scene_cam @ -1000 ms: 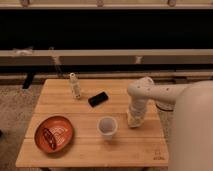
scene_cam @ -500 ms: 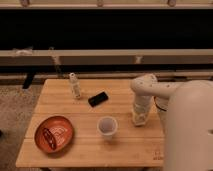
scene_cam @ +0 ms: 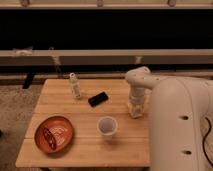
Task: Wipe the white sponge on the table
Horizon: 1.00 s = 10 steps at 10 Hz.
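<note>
The table [scene_cam: 90,142] has a light-brown plank top. My gripper [scene_cam: 135,111] points straight down at the table's right side, to the right of the black phone. It is shut on the white sponge [scene_cam: 135,113], a small cream block at its tip that rests on the table top. My arm's white wrist [scene_cam: 138,80] rises above it, and my large white arm body fills the right of the view and hides the table's right edge.
A white cup [scene_cam: 107,126] stands left of and nearer than the gripper. A black phone [scene_cam: 98,99] lies mid-table. A slim white bottle [scene_cam: 75,86] stands at the back left. An orange plate [scene_cam: 53,134] with dark food sits front left.
My gripper, with the sponge under it, has slid along the table's right side away from the front edge toward the back. The other objects have not moved.
</note>
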### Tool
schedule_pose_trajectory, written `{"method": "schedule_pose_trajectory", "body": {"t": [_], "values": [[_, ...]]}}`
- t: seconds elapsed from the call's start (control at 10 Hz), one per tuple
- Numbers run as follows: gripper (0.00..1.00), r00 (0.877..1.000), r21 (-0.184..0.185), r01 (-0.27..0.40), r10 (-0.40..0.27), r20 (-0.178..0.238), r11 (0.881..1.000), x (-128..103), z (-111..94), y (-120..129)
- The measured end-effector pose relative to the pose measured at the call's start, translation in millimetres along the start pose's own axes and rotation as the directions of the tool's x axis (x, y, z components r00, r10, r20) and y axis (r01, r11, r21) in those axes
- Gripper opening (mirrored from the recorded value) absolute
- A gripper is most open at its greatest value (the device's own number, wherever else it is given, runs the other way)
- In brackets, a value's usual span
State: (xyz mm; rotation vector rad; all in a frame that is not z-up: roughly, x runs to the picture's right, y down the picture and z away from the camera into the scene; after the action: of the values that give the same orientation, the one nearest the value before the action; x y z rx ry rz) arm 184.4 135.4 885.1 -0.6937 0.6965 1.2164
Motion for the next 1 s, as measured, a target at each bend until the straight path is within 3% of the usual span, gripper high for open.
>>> {"method": "schedule_pose_trajectory", "body": {"t": [0.1,0.2,0.5,0.8,1.0], "values": [[0.00,1.000,0.001,0.027,-0.027,0.005,1.000,-9.5,-4.1,7.8],[0.00,0.994,0.008,0.104,-0.105,0.016,0.995,-33.3,-11.8,28.8],[0.00,0.966,0.008,0.255,-0.255,0.037,0.967,-65.5,-26.8,81.4],[0.00,0.924,-0.005,0.381,-0.381,0.036,0.925,-64.3,-33.0,132.6],[0.00,0.906,-0.021,0.422,-0.422,0.026,0.906,-46.0,-28.9,152.3]]}}
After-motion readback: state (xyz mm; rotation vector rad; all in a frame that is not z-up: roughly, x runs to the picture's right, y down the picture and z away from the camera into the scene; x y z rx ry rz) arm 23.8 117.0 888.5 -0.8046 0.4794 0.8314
